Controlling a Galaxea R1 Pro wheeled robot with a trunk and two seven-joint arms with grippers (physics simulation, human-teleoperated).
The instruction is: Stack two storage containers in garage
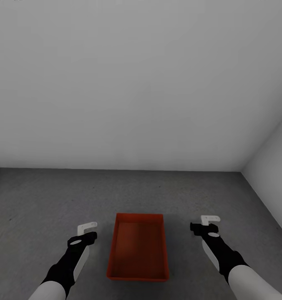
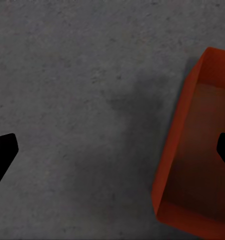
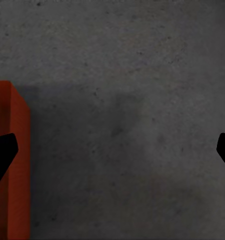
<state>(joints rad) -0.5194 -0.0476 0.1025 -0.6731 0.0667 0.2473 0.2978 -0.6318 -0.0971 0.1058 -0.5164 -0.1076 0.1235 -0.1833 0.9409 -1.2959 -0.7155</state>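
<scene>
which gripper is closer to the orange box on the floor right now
Left, slightly. The left gripper hangs open just beside the storage container, while the right gripper hangs open a bit farther off its other side.

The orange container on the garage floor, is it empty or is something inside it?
Empty. The orange container sits upright on the dark grey floor, and its bare inner bottom shows in the head view.

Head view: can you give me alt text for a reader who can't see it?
An open orange-red container sits on a dark grey floor between the robot's two arms, with nothing visible inside it. The left gripper and right gripper hover on either side, apart from it. Plain white-grey walls meet in a corner at right.
</scene>
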